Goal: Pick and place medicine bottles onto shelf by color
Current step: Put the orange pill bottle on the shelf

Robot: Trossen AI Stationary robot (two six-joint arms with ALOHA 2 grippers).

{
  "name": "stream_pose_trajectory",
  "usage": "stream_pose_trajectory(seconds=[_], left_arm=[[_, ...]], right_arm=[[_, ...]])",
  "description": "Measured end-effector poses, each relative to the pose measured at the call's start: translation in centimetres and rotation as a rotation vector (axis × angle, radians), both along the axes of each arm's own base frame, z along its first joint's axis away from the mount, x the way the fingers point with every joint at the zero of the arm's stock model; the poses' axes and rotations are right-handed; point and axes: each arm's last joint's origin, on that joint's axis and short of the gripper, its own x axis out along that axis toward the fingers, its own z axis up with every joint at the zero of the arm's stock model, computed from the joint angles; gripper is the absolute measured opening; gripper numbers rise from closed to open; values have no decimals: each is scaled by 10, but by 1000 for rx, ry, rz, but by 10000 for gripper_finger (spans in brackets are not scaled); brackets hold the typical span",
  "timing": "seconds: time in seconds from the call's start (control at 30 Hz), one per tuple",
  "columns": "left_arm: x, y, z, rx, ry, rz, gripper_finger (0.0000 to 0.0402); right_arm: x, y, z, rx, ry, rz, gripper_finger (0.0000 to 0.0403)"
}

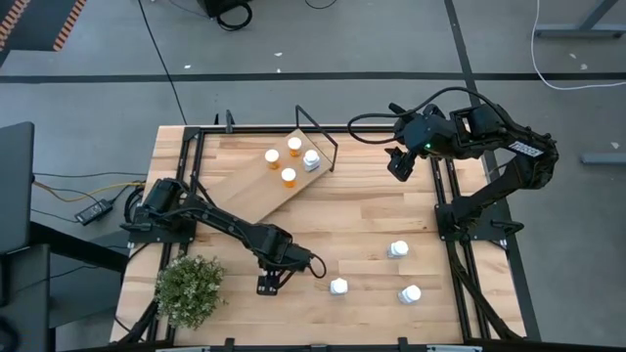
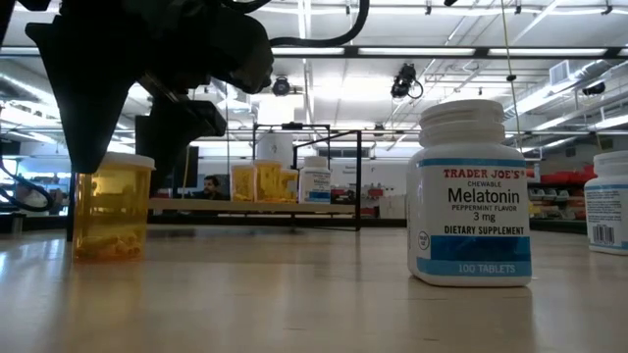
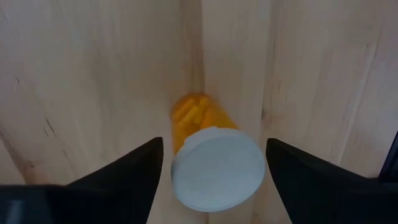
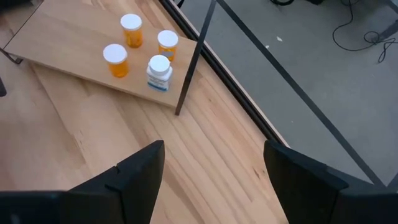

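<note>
My left gripper (image 1: 269, 281) hangs open over the near middle of the table, pointing down. Its fingers stand on either side of an upright orange bottle (image 3: 214, 162) with a white cap, which rests on its base (image 2: 110, 250); the gripper hides this bottle in the high view. The shelf (image 1: 245, 191) lies at the far left and carries three orange bottles (image 1: 283, 161) and one white bottle (image 1: 311, 159). Three white bottles (image 1: 338, 286) (image 1: 397, 249) (image 1: 409, 293) stand on the table's near right. My right gripper (image 1: 399, 164) is open and raised off the shelf's right end.
A small green plant (image 1: 189, 288) sits at the near left corner, close to my left arm. The shelf's black wire frame (image 4: 189, 74) rises at its right end. In the low view a white Melatonin bottle (image 2: 473, 196) stands close to the camera.
</note>
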Motion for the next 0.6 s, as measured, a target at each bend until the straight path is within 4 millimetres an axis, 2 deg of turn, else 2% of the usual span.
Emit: stream_pose_trajectory(seconds=[0.43,0.6], left_arm=[[0,0,0,1,0,1,252],[3,8,0,0,3,25,235]], right_arm=[[0,0,0,0,0,0,282],[0,0,0,0,0,0,282]])
